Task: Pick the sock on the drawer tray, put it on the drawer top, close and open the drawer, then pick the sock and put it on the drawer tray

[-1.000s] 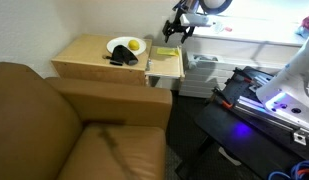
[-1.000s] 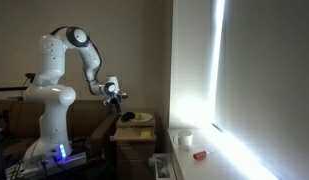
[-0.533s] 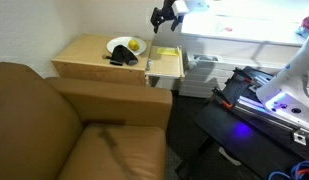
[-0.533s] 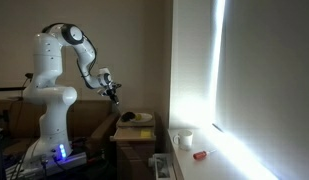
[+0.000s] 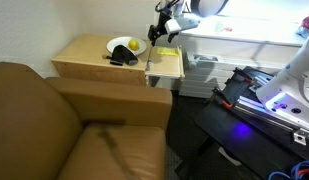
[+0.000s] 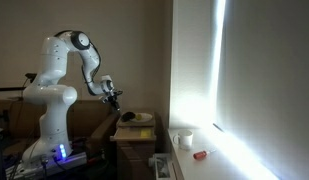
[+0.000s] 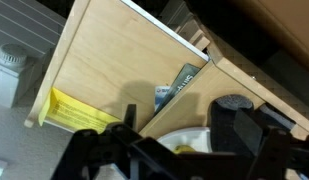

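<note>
black gripper [image 5: 164, 24] hovering over open light-wood drawer tray [image 5: 166, 62] | fingers [image 7: 237, 125] standing apart, empty | likely closing next: pushing it squarely, slowly

Looks like a home living rm or lounge. A brown leather couch [image 5: 64, 125] is taking up the foreground, w/ a light wooden drawer cabinet [image 5: 89, 55] sitting beside it like an end table and a white plate [image 5: 121, 44] resting on top. Daylight is streaming thru a tall window [image 6: 219, 70]. A white cup [image 6: 187, 140] is standing on the sill [image 6: 209, 160]. Walls [image 5: 34, 25] are showing plain beige.
</note>
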